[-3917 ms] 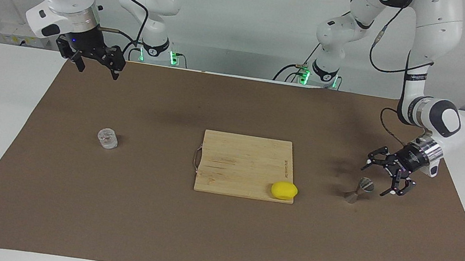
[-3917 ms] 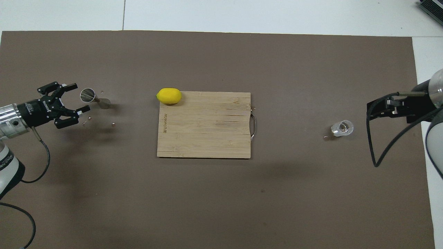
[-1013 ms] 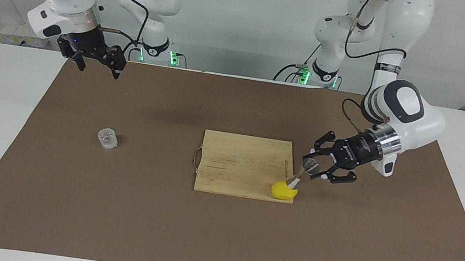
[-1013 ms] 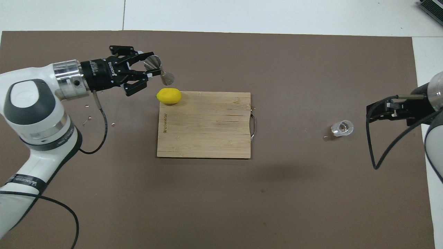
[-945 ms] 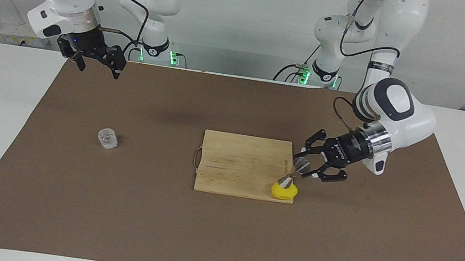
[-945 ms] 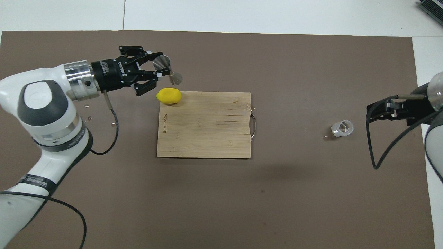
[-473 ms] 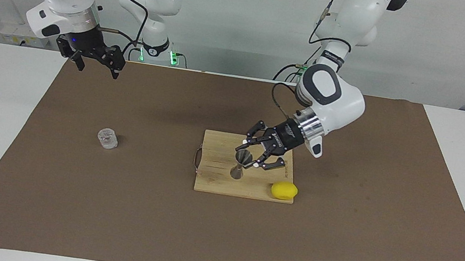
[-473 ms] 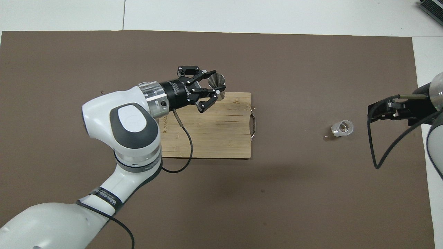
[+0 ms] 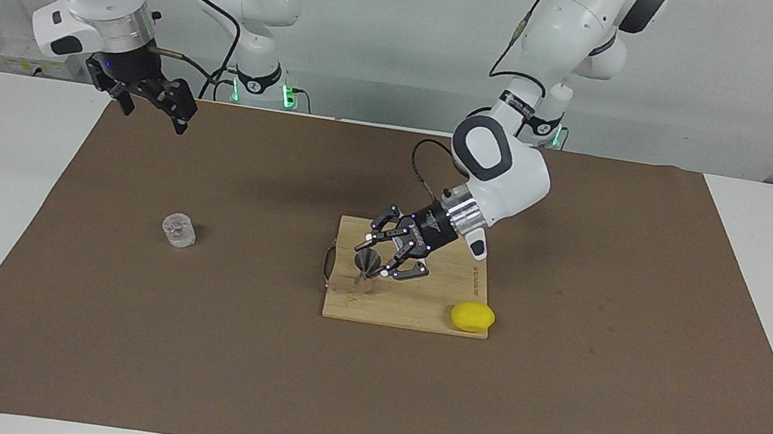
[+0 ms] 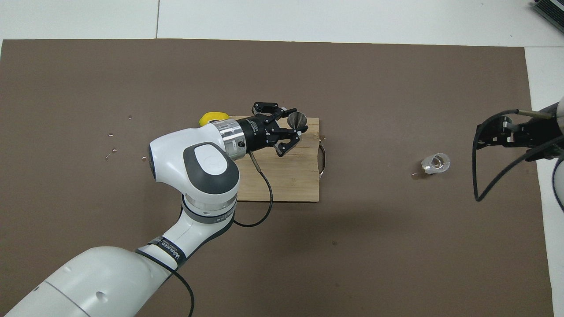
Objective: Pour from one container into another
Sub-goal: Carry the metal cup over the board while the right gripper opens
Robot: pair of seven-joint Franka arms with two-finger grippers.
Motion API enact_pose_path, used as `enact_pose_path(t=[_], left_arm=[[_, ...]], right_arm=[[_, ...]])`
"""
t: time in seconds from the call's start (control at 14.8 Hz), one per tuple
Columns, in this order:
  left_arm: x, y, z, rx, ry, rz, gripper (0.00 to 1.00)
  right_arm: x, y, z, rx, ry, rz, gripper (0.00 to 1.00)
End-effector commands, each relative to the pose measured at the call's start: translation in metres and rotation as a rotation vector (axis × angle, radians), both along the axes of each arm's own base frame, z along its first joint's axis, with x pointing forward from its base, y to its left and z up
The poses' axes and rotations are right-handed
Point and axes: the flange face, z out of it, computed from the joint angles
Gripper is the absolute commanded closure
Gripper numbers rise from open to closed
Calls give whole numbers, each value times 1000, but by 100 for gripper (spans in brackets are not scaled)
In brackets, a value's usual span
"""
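Observation:
The clear ribbed glass cup (image 9: 178, 230) stands on the brown mat toward the right arm's end; it also shows in the overhead view (image 10: 435, 163). My left gripper (image 9: 372, 259) is shut on the upper cone of the silver hourglass jigger (image 9: 364, 272). It holds the jigger upright at the handle end of the wooden cutting board (image 9: 418, 310). I cannot tell whether the jigger's foot touches the board. From overhead the jigger's open mouth (image 10: 297, 119) shows between the fingers of the left gripper (image 10: 298, 122). My right gripper (image 9: 150, 107) hangs open and empty in the air near the mat's corner, apart from the glass.
A yellow lemon (image 9: 472, 316) lies on the board's corner toward the left arm's end, partly covered by the left arm from overhead (image 10: 211, 117). The board has a metal handle (image 10: 323, 159). Small droplets (image 10: 112, 151) lie on the mat toward the left arm's end.
The left gripper has carried the jigger from the mat across the board to its handle end. The right gripper shifted slightly. The glass has not moved.

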Motion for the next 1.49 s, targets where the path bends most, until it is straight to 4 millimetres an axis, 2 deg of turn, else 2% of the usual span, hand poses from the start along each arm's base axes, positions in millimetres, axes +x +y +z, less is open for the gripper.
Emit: enact_pose_path(t=[0.0,0.07,0.27,0.47,0.68,0.74,0.81,0.88,1.08,1.22,1.35,1.42], left_arm=[[8,-8,0,-3,-11,17,100],[1,-17,-3,3,-8,1,100],[1,-17,-7,12,-9,-8,100],[-4,-16,-16,26,5,-14,100],[-2,-11,-17,39,-1,-17,100],[-1,-11,-16,42,-4,-19,75],[-1,-12,-16,48,-9,-26,5],[0,-10,-16,55,-15,-29,0],[2,-9,-13,51,-17,-29,0],[4,-7,-11,58,-29,-44,0],[6,-5,0,46,-39,-72,0],[3,-7,12,32,-49,-88,0]], right_arm=[[6,1,-13,7,-35,-207,0],[10,-1,-20,6,-40,-271,0],[22,-8,-38,13,-51,-464,0],[26,-17,-60,63,-67,-697,0],[34,-43,-92,123,0,-830,0],[37,-55,-104,148,30,-877,0],[38,-66,-117,174,59,-926,0],[39,-74,-131,198,82,-958,0],[29,-100,-166,251,99,-1073,0],[21,-120,-183,312,139,-1152,0],[12,-136,-205,343,139,-1211,0],[9,-144,-213,359,134,-1242,0]])
